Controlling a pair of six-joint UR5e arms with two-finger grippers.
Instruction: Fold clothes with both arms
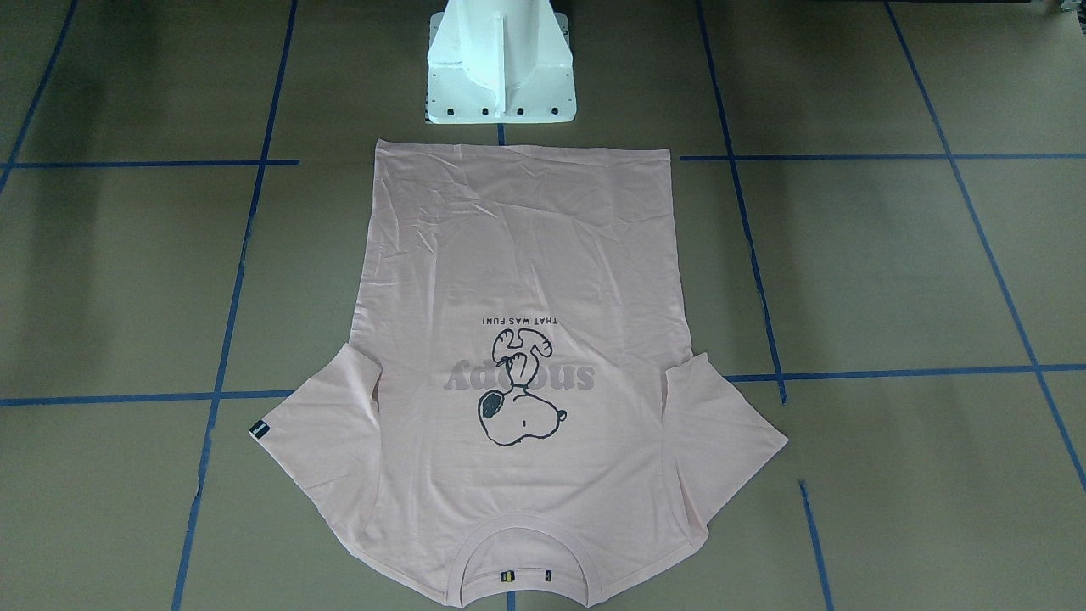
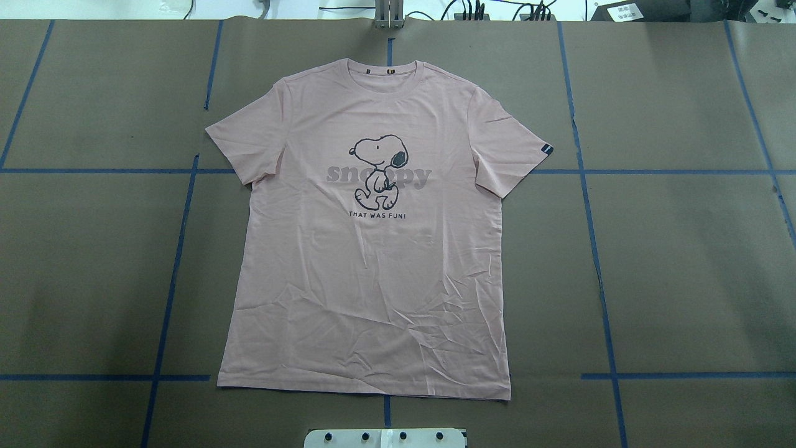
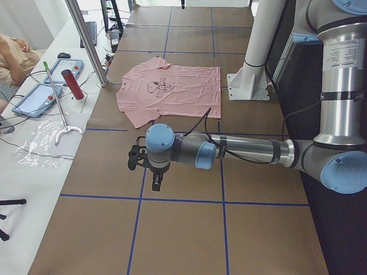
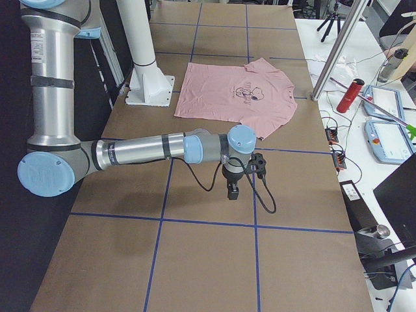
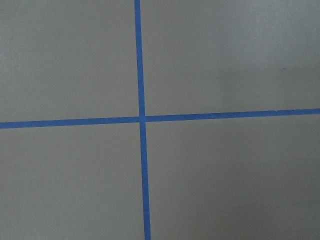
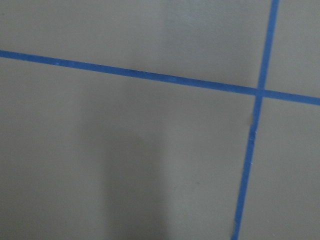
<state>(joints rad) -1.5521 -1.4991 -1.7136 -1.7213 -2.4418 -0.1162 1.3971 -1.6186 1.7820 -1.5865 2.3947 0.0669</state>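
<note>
- Shirt [image 2: 373,261] lies flat, print up, on the bench [image 2: 684,261], between both hands, well apart from each.
- Left hand [image 3: 156,183] and right hand [image 4: 233,192] point down above the bench; whether clenched, cannot tell.

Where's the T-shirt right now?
In the overhead view the T-shirt lies flat, print up, centre frame, its hem nearest the white base, collar farthest from it.

left arm [image 3: 246,150]: upper arm vertical, elbow bent, forearm stretched out level. left gripper [image 3: 156,184] points straight down from the wrist; jaw state unreadable. right arm [image 4: 143,151]: mirrored pose, forearm level. right gripper [image 4: 233,192] points down; jaw state unreadable.
</note>
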